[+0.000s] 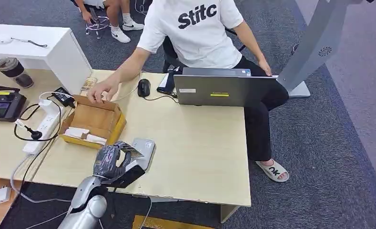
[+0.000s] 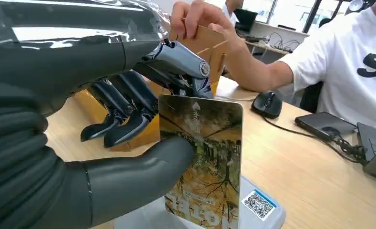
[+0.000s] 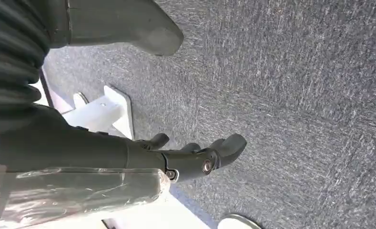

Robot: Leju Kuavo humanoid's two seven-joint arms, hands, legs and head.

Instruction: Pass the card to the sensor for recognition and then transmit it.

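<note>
My left hand [image 1: 111, 161] pinches a card [image 2: 202, 162] with a yellow tree picture between thumb and fingers. The card [image 1: 132, 152] stands on edge right over the grey sensor pad [image 1: 144, 149] near the table's front edge. In the left wrist view the sensor [image 2: 257, 210] shows a QR sticker just right of the card's lower part. My right hand [image 3: 195, 155] hangs over the grey carpet with fingers apart and nothing in them.
An open cardboard box [image 1: 94, 121] sits just beyond the sensor, with a person's hand [image 1: 101, 89] holding its far edge. A laptop [image 1: 217, 88], mouse [image 1: 144, 87] and power strip [image 1: 43, 129] lie on the table [image 1: 200, 143]. The seated person [image 1: 200, 33] is across it.
</note>
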